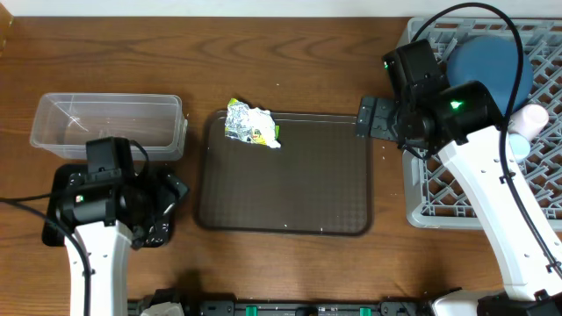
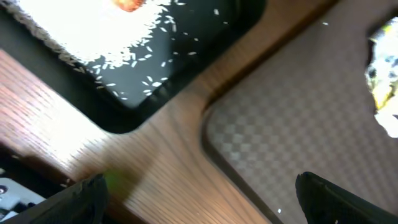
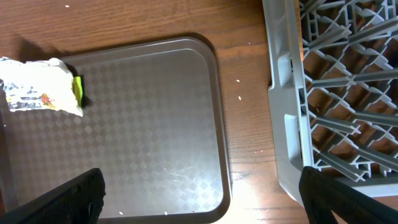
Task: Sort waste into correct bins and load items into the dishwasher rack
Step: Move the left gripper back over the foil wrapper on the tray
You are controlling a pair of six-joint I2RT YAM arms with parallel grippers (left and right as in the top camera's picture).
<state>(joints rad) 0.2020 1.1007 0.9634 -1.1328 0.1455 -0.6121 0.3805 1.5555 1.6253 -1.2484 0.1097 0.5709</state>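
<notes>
The crumpled foil wrapper (image 1: pixel 252 124) lies at the far left corner of the brown tray (image 1: pixel 285 189); it also shows in the right wrist view (image 3: pixel 40 93) and the left wrist view (image 2: pixel 382 74). The black tray (image 1: pixel 58 189) holds the rice heap (image 2: pixel 93 31) and an orange carrot end (image 2: pixel 127 4). The clear tub (image 1: pixel 105 123) looks empty. My left gripper (image 1: pixel 173 195) (image 2: pixel 199 205) is open and empty between the black tray and the brown tray. My right gripper (image 1: pixel 367 117) (image 3: pixel 199 199) is open and empty between the brown tray and the rack (image 1: pixel 421 202). A dark blue bowl (image 1: pixel 487 66), a whitish cup (image 1: pixel 529 118) and a light blue cup (image 1: pixel 518 145) sit in the rack. The chopsticks and the small bowl are out of view.
The rack's grey wall (image 3: pixel 286 112) stands close to the brown tray's right rim (image 3: pixel 217 112), with a narrow strip of wood table between them. Stray rice grains lie on the black tray (image 2: pixel 205 31) and on the table near the rack.
</notes>
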